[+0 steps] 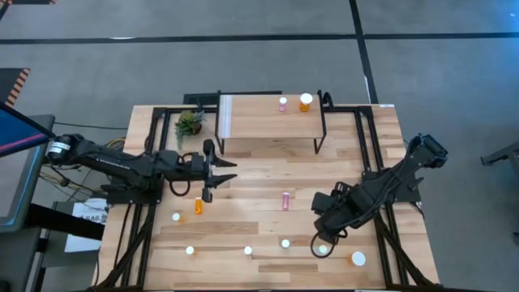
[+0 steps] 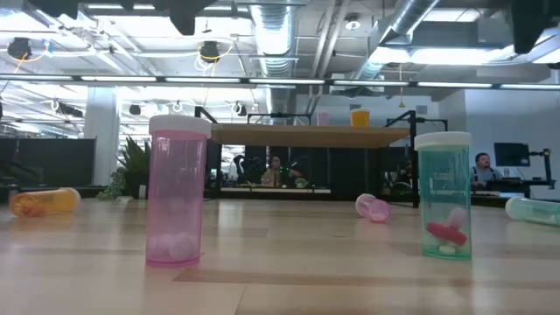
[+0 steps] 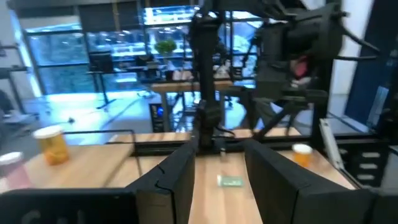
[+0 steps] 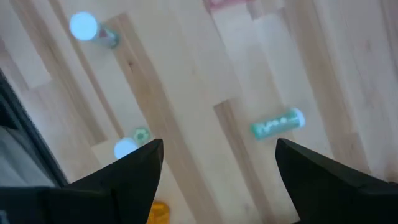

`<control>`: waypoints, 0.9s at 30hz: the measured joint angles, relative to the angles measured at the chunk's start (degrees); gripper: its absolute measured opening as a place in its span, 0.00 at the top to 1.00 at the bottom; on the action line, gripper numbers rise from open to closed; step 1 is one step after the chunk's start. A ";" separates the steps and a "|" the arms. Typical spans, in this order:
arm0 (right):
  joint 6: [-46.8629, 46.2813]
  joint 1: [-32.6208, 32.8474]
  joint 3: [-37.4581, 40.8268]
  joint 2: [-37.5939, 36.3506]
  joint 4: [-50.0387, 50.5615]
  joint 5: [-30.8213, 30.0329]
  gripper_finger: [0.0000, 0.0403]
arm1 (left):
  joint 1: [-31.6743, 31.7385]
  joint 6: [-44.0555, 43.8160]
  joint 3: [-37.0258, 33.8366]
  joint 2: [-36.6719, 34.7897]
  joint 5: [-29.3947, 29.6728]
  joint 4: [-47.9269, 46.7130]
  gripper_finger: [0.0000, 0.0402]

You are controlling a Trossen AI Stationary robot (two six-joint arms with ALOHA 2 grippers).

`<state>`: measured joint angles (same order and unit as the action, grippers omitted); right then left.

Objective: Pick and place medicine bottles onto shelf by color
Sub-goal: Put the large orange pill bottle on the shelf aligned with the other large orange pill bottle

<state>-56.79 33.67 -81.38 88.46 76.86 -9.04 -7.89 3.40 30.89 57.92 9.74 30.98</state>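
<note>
A: Shelf [image 1: 268,122], light-wood platform on thin black legs, sits at the table's far edge; a pink white-capped vial [image 1: 282,104] and an orange white-capped bottle [image 1: 306,101] stand on it, probably as colour starts.

B: Grippers?

A: Left gripper [image 1: 212,172] hangs near the shelf's front, fingers parted, nothing between. Right gripper [image 1: 328,235] hovers over the near table, fingers spread wide, likely lining up on a lying teal vial [image 4: 277,124].

B: Others?

A: Scattered; one pink vial [image 1: 285,199] lies mid-table.

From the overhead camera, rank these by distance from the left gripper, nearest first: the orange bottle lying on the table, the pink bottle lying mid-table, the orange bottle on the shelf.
From the left gripper:
1. Lying orange bottle, just below it toward the table's front.
2. Lying pink bottle, mid-table, toward the right arm.
3. Orange bottle on the shelf, at the shelf's far right end.
</note>
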 joint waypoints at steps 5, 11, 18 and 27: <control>-0.49 0.07 0.00 -0.01 2.53 -0.69 0.18 | 1.44 3.90 0.04 0.01 0.08 3.55 0.68; -0.25 -4.00 0.00 -0.04 9.71 -1.31 0.18 | 4.63 4.30 0.07 0.02 -0.66 6.44 0.68; 8.56 -12.82 0.01 -0.58 5.11 -2.81 0.18 | 6.96 4.96 0.07 0.05 8.93 2.74 0.68; 13.95 -22.23 0.02 -0.58 1.20 1.43 0.18 | 7.40 6.67 0.07 0.08 7.48 -0.15 0.68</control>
<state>-42.84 11.44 -81.36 87.88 78.06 -7.60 -0.49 10.07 30.96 58.00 17.21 30.83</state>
